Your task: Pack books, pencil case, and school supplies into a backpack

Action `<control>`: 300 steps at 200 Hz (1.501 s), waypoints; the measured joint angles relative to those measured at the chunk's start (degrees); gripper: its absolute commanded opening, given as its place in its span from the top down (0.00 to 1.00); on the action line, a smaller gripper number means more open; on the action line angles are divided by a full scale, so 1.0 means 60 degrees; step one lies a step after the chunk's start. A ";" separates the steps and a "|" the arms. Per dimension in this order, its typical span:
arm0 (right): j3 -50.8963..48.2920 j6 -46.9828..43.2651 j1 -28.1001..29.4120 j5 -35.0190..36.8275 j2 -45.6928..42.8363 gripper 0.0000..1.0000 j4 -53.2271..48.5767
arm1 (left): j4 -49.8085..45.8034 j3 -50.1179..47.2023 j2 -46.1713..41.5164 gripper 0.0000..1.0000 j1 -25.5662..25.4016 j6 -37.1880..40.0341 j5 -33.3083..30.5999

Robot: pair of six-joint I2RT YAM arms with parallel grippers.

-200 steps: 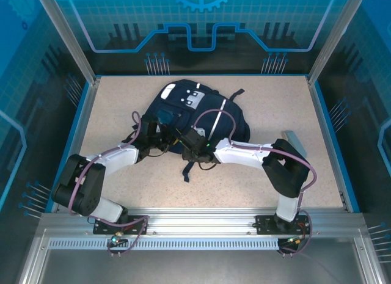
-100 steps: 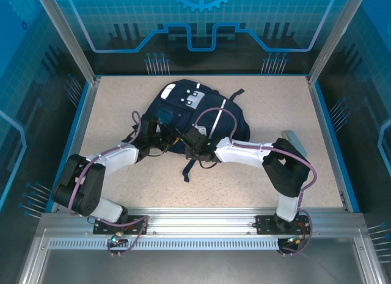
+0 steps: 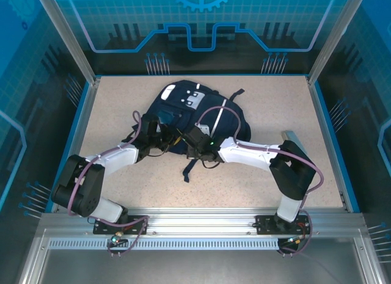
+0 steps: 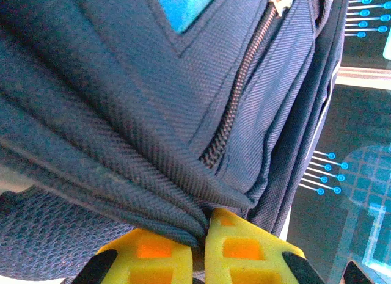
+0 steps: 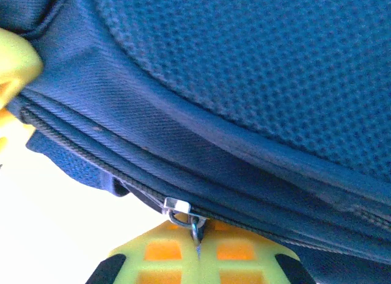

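From the overhead camera I see the backpack [image 3: 178,102] lying on the speckled beige counter [image 3: 116,107], a little left of centre and towards the far side. Its white patches face up and a dark strap trails towards the near edge. The counter has a blue rim [image 3: 330,137] and is boxed in by aluminium posts [image 3: 64,36] and translucent blue wall panels [image 3: 201,18] printed with a circuit pattern. A slotted metal rail [image 3: 201,222] runs along the near edge, and both arm bases are bolted to it. Both arms reach in to the near side of the bag, and the left jaws and right jaws sit close together there. A pale grey flat thing [image 3: 293,138] lies on the counter beside the right arm; I cannot tell what it is.

On the left wrist camera the left jaws are yellow and pressed together on a gathered fold of the bag's navy fabric. A zipper [image 4: 235,113] runs up the cloth above them, next to a teal patch [image 4: 183,9]. On the right, past the bag, is a dark wall panel with blue dotted lines [image 4: 327,174].

On the right wrist camera the right jaws are closed on the metal zipper pull [image 5: 194,228], which hangs from a silver slider [image 5: 177,205] at the bag's lower seam. Mesh-textured navy fabric [image 5: 263,70] lies above, and bright pale counter shows at lower left.
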 measured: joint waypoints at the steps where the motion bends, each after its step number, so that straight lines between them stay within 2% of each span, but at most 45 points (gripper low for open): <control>1: -0.0015 0.0000 0.0000 0.0015 -0.0015 1.00 -0.0007 | 0.0000 0.0000 0.0000 1.00 0.0000 0.0007 0.0004; 38: -0.0907 0.0178 0.0011 0.0641 -0.1045 1.00 -0.0863 | -0.0106 0.0000 -0.0015 1.00 0.0157 0.0259 0.0175; 54: -0.1235 0.0335 0.0000 0.1264 -0.1668 1.00 -0.1512 | -0.0229 0.0000 -0.0015 1.00 0.0266 0.0364 0.0189; 83: -0.1727 0.0525 -0.0372 0.2412 -0.2550 1.00 -0.2754 | -0.0506 0.0000 -0.0015 1.00 0.0659 0.0557 0.0182; 115: -0.2051 0.0109 -0.1009 0.2634 -0.2987 1.00 -0.3034 | -0.0568 0.0000 -0.0015 1.00 0.0750 0.0659 0.0193; 131: -0.2055 -0.0466 -0.1107 0.2277 -0.3089 0.84 -0.2732 | -0.0561 0.0000 -0.0015 1.00 0.0750 0.0656 0.0226; 149: -0.2047 -0.0896 -0.0951 0.1399 -0.3151 0.59 -0.1985 | -0.0525 0.0000 -0.0015 1.00 0.0758 0.0645 0.0302; 158: -0.2036 -0.0954 -0.0831 0.0998 -0.3147 0.53 -0.1694 | -0.0495 0.0000 -0.0015 1.00 0.0769 0.0627 0.0350; 186: -0.1643 -0.0452 -0.0350 0.0095 -0.2743 0.51 -0.1151 | -0.0455 0.0000 -0.0015 1.00 0.0765 0.0525 0.0448; 217: -0.0576 0.0262 0.0229 -0.0331 -0.1494 0.53 -0.0820 | -0.0452 0.0000 -0.0015 1.00 0.0765 0.0495 0.0477; 257: 0.0612 0.1093 0.0572 -0.0291 -0.0084 0.57 -0.0769 | -0.0444 -0.0004 -0.0015 1.00 0.0765 0.0474 0.0477; 300: 0.0659 0.1902 0.0565 -0.0004 0.0310 0.59 -0.0940 | -0.0423 -0.0004 -0.0015 1.00 0.0765 0.0474 0.0484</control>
